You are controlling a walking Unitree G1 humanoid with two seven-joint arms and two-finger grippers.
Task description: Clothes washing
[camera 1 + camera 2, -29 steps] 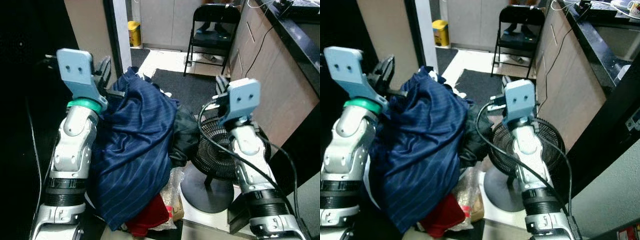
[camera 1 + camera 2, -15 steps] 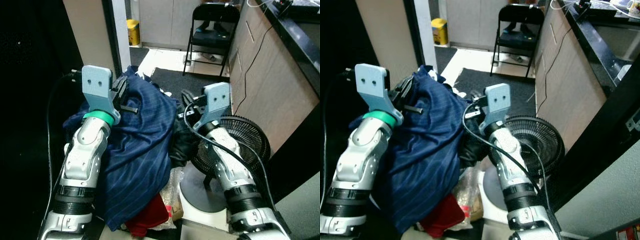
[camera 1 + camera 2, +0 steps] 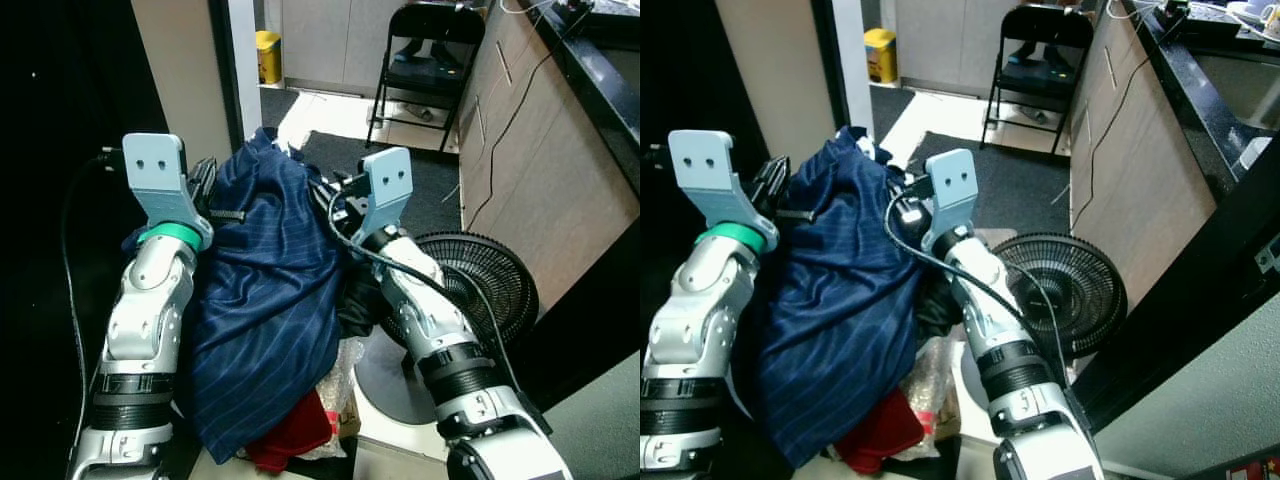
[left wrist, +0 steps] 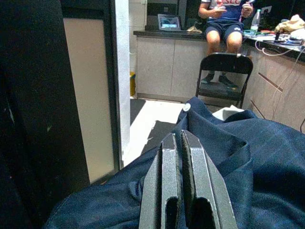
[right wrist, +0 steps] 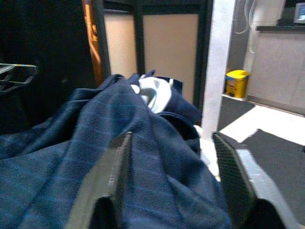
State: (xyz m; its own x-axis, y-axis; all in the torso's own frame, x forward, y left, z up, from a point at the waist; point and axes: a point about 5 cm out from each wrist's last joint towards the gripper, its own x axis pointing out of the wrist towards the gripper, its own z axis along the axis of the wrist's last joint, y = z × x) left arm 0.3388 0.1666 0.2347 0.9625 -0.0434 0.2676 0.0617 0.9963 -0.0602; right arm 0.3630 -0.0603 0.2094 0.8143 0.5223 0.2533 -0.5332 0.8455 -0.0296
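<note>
Navy pinstriped garment (image 3: pixel 265 300) is heaped over a pile between both arms, beside a black round floor fan (image 3: pixel 480 295) on the robot's right. Red cloth (image 3: pixel 295 440) protrudes beneath its near edge. A black folding chair (image 3: pixel 425 60) stands well beyond. Right gripper (image 5: pixel 171 167) sits over the garment's upper folds, fingers spread wide. Left gripper (image 4: pixel 182 157) is at the garment's left edge, fingers pressed together, nothing between them.

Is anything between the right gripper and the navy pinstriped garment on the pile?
Nothing visible. The right gripper is open right over the navy garment, its fingers spread to either side of a raised fold. The black fan stands off beside the arm, not in the path.
</note>
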